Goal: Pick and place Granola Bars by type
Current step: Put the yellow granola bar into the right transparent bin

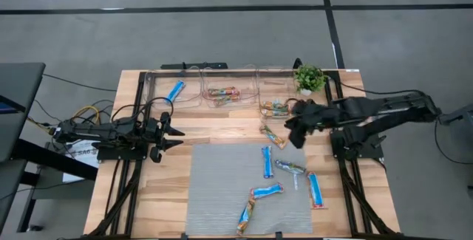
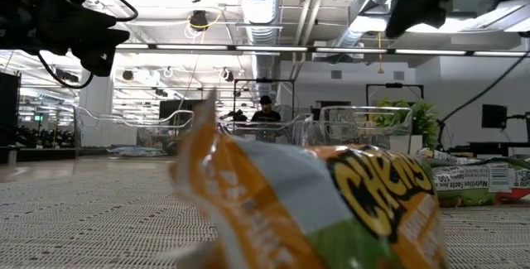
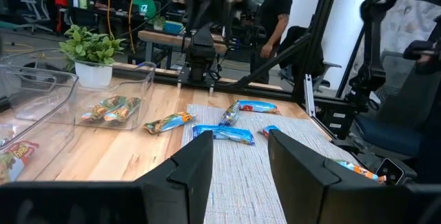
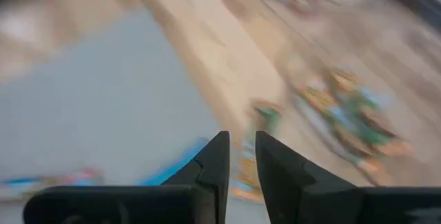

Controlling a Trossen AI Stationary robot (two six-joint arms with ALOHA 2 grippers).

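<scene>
- Right fingers (image 4: 240,156) are pressed almost together, pinching nothing, above the bench (image 1: 222,133) at about 2 o'clock, near the silvery-green bar (image 1: 273,136) just off the mat (image 1: 222,188).
- Left fingers (image 3: 238,156) are spread and empty, waiting at 9 o'clock.
- Bars: six loose on the mat and beside it, toward 5 o'clock; the rest already in the clear bins (image 1: 222,85) at 12 o'clock.
- Likely light, crinkly and slippery; pinch across the middle, not the sealed ends.
</scene>
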